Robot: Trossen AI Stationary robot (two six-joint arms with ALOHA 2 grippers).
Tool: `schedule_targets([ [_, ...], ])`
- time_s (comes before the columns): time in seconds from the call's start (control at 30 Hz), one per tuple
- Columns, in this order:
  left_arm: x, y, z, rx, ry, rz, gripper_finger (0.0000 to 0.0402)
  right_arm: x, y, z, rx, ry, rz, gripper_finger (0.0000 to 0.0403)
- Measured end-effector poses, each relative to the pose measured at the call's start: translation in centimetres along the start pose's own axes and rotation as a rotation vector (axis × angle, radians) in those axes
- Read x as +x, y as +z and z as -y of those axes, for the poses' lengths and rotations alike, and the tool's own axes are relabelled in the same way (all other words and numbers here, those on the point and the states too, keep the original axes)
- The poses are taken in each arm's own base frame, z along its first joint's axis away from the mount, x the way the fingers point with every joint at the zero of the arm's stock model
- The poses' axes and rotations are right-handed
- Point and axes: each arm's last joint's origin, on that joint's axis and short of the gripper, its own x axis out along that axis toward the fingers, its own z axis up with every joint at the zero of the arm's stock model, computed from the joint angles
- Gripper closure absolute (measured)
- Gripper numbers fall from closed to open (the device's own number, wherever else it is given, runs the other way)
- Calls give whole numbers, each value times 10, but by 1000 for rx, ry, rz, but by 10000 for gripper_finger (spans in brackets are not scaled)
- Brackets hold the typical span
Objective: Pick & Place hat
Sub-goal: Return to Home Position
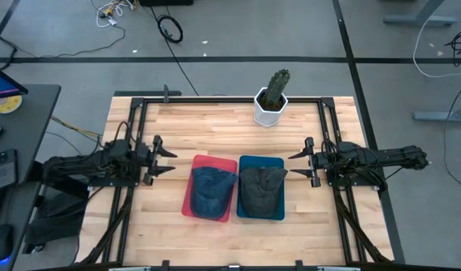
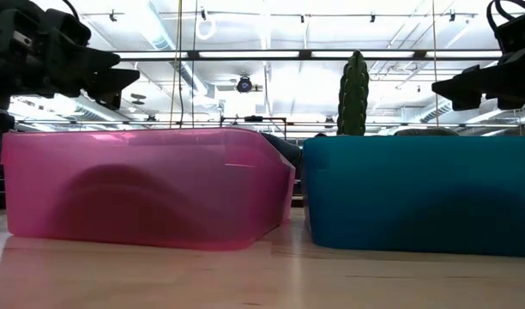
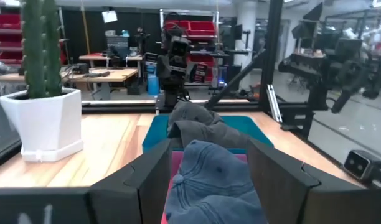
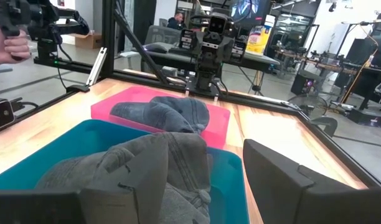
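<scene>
A blue denim hat (image 1: 212, 190) lies in the pink tray (image 1: 194, 167); it also shows in the left wrist view (image 3: 215, 180). A dark grey hat (image 1: 261, 188) lies in the teal tray (image 1: 272, 162), also in the right wrist view (image 4: 147, 168). My left gripper (image 1: 167, 159) is open, left of the pink tray and raised above the table. My right gripper (image 1: 296, 165) is open, right of the teal tray and raised above the table. Neither touches a hat.
A cactus in a white pot (image 1: 271, 98) stands at the table's far edge, behind the trays. The black frame rails (image 1: 230, 100) run along the table's sides. Bare wood lies between each gripper and its tray and along the near edge. A person's hand (image 4: 7, 43) shows beyond the table.
</scene>
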Motion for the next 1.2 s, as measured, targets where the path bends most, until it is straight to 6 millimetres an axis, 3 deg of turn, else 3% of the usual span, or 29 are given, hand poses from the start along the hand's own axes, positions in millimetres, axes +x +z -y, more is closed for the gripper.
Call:
schedule_targets([
  [1.2,1,2,2,50,-26,29,190,0,0,0,0,0,0,191],
])
